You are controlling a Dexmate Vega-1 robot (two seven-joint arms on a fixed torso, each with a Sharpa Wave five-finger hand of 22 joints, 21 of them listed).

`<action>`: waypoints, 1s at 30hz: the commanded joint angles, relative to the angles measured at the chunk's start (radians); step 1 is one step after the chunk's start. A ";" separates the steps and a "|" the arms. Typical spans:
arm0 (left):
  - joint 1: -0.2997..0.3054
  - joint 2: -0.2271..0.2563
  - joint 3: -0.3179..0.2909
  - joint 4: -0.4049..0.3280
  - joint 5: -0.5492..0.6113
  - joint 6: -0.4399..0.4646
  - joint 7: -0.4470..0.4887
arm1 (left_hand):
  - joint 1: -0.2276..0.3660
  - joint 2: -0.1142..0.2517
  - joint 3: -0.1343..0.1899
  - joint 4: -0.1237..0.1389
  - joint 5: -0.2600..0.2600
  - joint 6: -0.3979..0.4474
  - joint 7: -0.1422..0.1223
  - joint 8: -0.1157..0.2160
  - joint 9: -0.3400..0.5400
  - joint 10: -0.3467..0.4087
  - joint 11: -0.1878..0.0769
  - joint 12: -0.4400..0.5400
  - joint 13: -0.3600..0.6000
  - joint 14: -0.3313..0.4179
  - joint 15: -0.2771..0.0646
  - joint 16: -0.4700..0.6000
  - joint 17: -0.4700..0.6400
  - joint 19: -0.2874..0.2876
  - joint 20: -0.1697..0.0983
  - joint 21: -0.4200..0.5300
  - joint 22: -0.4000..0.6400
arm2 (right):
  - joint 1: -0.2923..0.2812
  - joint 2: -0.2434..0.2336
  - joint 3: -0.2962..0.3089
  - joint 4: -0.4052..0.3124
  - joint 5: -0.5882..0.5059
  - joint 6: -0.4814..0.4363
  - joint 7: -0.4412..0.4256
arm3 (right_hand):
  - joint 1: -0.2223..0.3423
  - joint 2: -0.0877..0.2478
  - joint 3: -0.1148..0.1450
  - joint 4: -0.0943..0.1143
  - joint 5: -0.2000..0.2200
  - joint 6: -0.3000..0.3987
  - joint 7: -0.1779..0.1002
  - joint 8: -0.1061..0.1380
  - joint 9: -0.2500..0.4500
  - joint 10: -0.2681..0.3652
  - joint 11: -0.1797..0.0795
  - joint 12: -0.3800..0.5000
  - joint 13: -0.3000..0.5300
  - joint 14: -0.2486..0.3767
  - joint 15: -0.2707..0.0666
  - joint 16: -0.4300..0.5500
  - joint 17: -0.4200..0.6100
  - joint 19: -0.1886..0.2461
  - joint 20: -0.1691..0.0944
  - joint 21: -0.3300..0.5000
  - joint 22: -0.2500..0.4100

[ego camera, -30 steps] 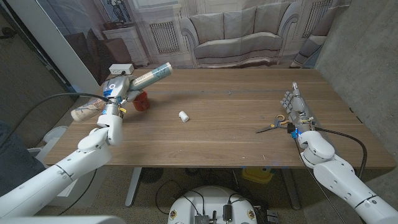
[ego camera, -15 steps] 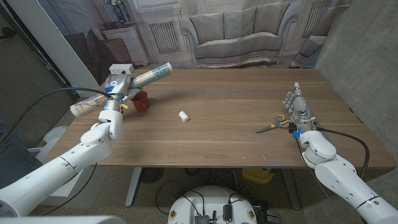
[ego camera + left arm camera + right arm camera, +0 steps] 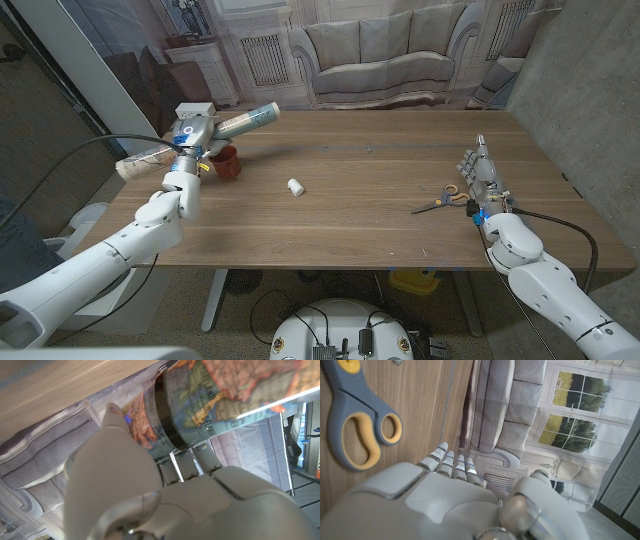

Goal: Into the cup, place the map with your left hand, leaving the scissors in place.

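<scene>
My left hand (image 3: 190, 134) grips a rolled map (image 3: 248, 119) around its middle and holds it slanted above the table's far left. The roll, printed in colour with a black band (image 3: 167, 415), shows close up in the left wrist view, where my left hand (image 3: 150, 490) wraps it. A red cup (image 3: 228, 160) stands upright on the table just right of that hand, below the map. Grey scissors (image 3: 441, 202) with yellow-lined handles (image 3: 361, 427) lie on the table at the right. Beside them my right hand (image 3: 481, 172) stands with its fingers straight, holding nothing, as my right hand (image 3: 435, 500) also shows in its own wrist view.
A small white cylinder (image 3: 295, 187) lies on the wooden table (image 3: 360, 215) right of the cup. A white box (image 3: 196, 109) sits at the table's far left corner behind my left hand. A backdrop printed with a sofa hangs behind the table.
My left hand has shifted slightly with the map. My right hand has drifted a little to the right beside the scissors.
</scene>
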State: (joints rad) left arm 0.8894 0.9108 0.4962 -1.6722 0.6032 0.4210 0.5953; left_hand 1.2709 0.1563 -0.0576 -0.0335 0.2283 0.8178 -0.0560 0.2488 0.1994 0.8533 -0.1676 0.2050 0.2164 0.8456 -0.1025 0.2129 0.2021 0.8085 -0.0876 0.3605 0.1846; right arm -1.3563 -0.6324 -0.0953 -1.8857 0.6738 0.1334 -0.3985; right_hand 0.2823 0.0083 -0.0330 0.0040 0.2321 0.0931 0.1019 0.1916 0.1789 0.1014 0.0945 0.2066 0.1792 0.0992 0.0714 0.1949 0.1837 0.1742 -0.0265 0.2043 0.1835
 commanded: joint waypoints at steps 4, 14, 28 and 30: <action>-0.096 -0.020 0.082 0.085 0.032 -0.036 -0.049 | 0.007 -0.002 0.006 0.000 -0.006 0.022 -0.020 -0.003 0.004 0.003 -0.002 -0.003 0.003 0.004 -0.112 -0.004 0.004 -0.003 -0.012 0.000 0.002 | -0.027 0.011 0.014 -0.018 -0.004 -0.004 -0.021 | 0.004 0.006 -0.008 -0.001 -0.003 0.004 0.001 0.003 0.006 0.006 0.007 -0.001 0.003 0.009 0.001 -0.004 0.006 0.005 0.001 0.000 0.003; -0.129 -0.031 0.113 0.119 0.043 -0.053 -0.066 | 0.009 -0.002 0.008 0.001 -0.007 0.023 -0.021 -0.004 0.004 0.004 -0.005 -0.004 0.003 0.004 -0.112 -0.005 0.004 -0.007 -0.013 -0.002 0.002 | -0.041 0.005 0.025 -0.043 -0.010 -0.028 -0.039 | 0.005 0.007 -0.009 -0.001 -0.003 0.004 0.002 0.002 0.006 0.006 0.007 -0.001 0.003 0.010 0.003 -0.004 0.005 0.006 0.001 0.000 0.003; -0.128 -0.044 0.125 0.155 0.020 -0.064 -0.058 | 0.009 -0.004 0.010 0.002 -0.008 0.023 -0.026 -0.005 0.003 0.004 -0.008 -0.005 0.003 0.004 -0.112 -0.005 0.005 -0.005 -0.012 -0.002 0.002 | -0.036 -0.002 0.023 -0.054 -0.022 -0.046 -0.038 | 0.005 0.008 -0.010 -0.002 -0.003 0.004 0.002 0.002 0.006 0.006 0.006 -0.001 0.003 0.010 0.001 -0.004 0.005 0.009 0.000 0.001 0.003; -0.127 -0.046 0.127 0.159 0.017 -0.063 -0.058 | 0.009 -0.004 0.010 0.003 -0.008 0.025 -0.026 -0.005 0.003 0.005 -0.008 -0.005 0.003 0.004 -0.112 -0.005 0.005 -0.005 -0.013 -0.002 0.002 | -0.036 0.001 0.024 -0.057 -0.019 -0.051 -0.042 | 0.005 0.009 -0.010 -0.002 -0.003 0.004 0.002 0.002 0.006 0.006 0.005 -0.001 0.003 0.010 0.001 -0.004 0.005 0.009 0.000 0.001 0.003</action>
State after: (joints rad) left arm 0.7668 0.8745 0.6087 -1.5411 0.6350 0.3636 0.5387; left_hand 1.2761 0.1510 -0.0553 -0.0312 0.2215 0.8206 -0.0595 0.2411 0.1981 0.8532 -0.1675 0.2050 0.2163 0.8455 -0.1025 0.2128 0.2021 0.8048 -0.0913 0.3605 0.1844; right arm -1.3921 -0.6296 -0.0734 -1.9312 0.6589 0.0980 -0.4341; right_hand 0.2864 0.0123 -0.0372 -0.0001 0.2321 0.0931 0.1019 0.1916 0.1789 0.1053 0.0984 0.2066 0.1792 0.0993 0.0714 0.1949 0.1837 0.1740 -0.0264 0.2043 0.1835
